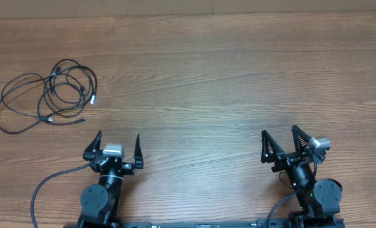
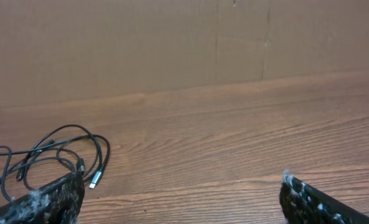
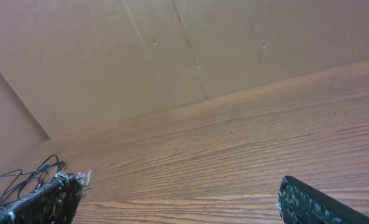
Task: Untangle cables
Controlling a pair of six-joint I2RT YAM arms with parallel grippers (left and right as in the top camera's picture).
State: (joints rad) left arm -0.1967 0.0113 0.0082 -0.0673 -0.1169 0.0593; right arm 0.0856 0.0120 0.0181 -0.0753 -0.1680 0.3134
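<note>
Left gripper (image 1: 118, 135) and right gripper (image 1: 279, 132) sat at near edge of table (image 1: 207, 76), jaws spread wide, holding nothing | judged parked ready, no grasp begun | cables (image 1: 53, 87) lay in a tangled loose bunch ahead-left of left gripper, untouched, well apart from right gripper

A wood-grain table (image 1: 226, 76) stands against a plain cardboard wall (image 2: 172, 43).

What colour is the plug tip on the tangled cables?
Silver plug tip on thin black cables; clearest in left wrist view.
</note>
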